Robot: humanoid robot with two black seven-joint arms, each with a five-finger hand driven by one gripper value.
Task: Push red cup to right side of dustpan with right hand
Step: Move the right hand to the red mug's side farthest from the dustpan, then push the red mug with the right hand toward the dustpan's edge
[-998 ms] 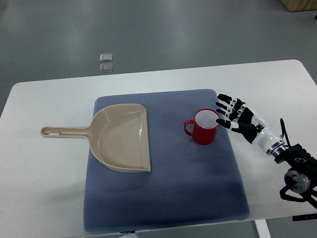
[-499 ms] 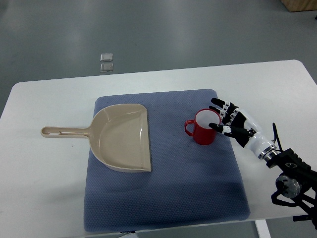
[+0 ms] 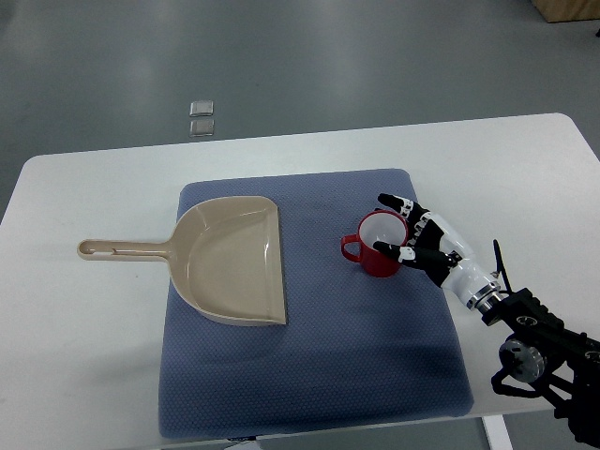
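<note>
The right hand (image 3: 419, 240), fingers spread and holding nothing, has nudged the red ceramic cup (image 3: 378, 245) leftward (handle leading) across the blue mat (image 3: 309, 375), closer to the beige plastic dustpan (image 3: 234, 260).

Looks like a robotics lab or test bay: plain white table (image 3: 84, 375) with a blue mat (image 3: 309, 375) laid out as a staging area, bare grey polished floor (image 3: 281, 66) beyond the far edge, two small floor plates (image 3: 201, 117) set into it, wooden furniture corner (image 3: 567, 9) far right.
</note>
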